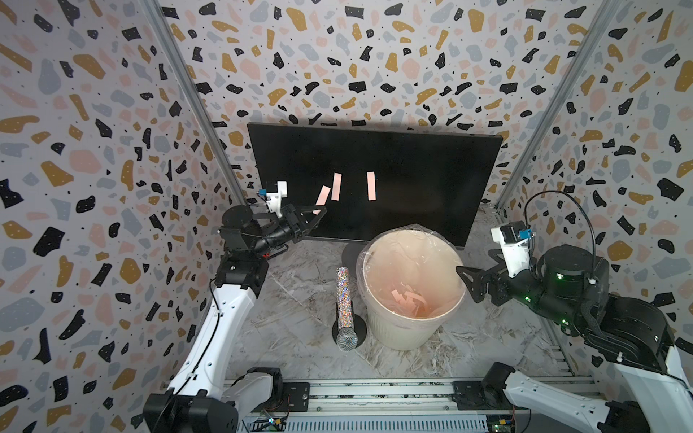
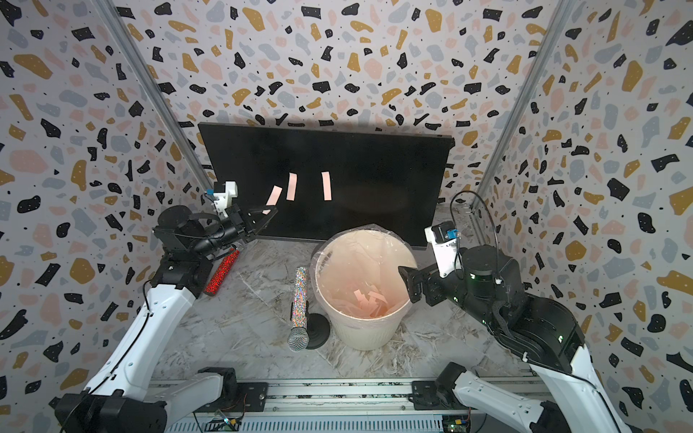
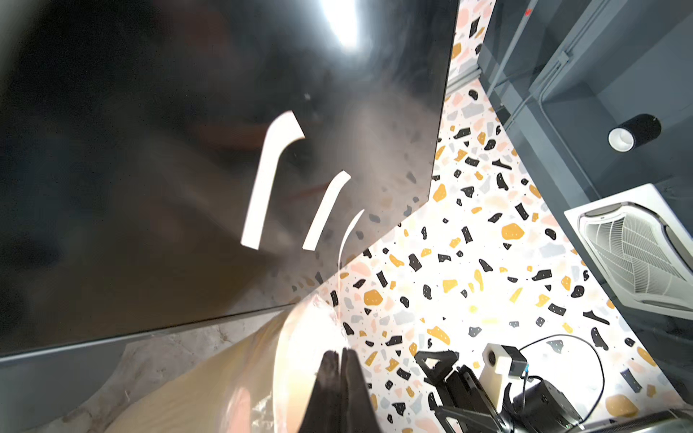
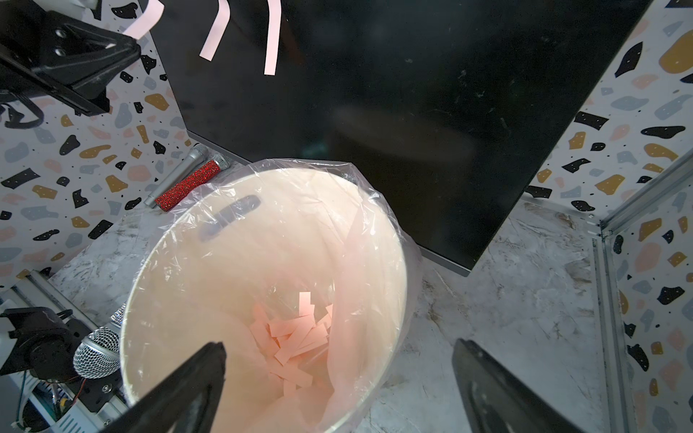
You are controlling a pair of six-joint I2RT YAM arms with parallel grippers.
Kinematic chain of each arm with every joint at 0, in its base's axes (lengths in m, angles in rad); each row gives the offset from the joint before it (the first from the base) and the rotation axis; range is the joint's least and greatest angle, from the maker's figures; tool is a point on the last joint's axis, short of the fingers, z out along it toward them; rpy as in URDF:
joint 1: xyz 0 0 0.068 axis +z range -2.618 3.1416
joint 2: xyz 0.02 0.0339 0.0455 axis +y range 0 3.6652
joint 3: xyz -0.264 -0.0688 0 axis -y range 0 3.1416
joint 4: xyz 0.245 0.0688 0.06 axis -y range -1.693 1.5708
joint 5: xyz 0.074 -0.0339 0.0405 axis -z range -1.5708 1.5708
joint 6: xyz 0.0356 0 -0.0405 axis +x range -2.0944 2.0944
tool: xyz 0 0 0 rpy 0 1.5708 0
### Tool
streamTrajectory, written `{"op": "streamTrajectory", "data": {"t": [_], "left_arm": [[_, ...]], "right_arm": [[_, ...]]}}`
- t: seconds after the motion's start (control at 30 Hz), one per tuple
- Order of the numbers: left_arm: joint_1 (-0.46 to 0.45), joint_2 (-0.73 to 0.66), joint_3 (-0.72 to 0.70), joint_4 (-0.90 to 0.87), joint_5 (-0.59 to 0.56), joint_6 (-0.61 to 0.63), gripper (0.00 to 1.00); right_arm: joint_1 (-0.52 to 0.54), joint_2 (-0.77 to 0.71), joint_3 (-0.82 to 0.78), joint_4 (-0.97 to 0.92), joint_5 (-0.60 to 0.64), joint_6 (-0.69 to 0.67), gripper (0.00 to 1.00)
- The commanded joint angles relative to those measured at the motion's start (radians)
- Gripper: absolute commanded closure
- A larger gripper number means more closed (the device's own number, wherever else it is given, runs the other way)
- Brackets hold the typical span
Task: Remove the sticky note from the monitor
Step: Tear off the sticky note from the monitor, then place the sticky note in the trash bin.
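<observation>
Our left claw (image 1: 318, 212) pinches the low end of a pink note (image 1: 323, 195), right at the monitor's (image 1: 412, 161) left side. Two more notes (image 1: 336, 186) stick next to it. Our right claw (image 1: 468, 285) is spread wide by the bin (image 1: 378, 326).

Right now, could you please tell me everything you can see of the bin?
The bin is a round, cream, plastic-looking pail with a ribbed outer wall. It stands upright on the marble table in front of the monitor. A clear liner drapes over its rim. Pink strips lie heaped at its bottom. The open right gripper hangs at its rim; contact is unclear.
</observation>
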Motion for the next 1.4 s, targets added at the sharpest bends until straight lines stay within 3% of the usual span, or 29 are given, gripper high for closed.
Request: {"op": "streamTrajectory", "data": {"t": [0.0,0.33,0.83,1.37], "left_arm": [[-0.062,-0.022,0.063,-0.084,0.027,0.093,1.0],[-0.328,-0.03,0.139,-0.266,-0.059,0.227,1.0],[-0.58,0.064,0.283,-0.594,-0.174,0.454,1.0],[-0.762,0.248,0.4,-0.764,-0.281,0.567,1.0]], "right_arm": [[-0.003,-0.004,0.004,0.009,0.013,0.01,0.0],[-0.003,-0.005,0.003,0.009,0.012,0.015,0.0],[-0.003,0.003,0.01,0.009,0.009,0.012,0.0],[-0.003,0.012,0.004,0.011,-0.003,0.019,0.0]]}}
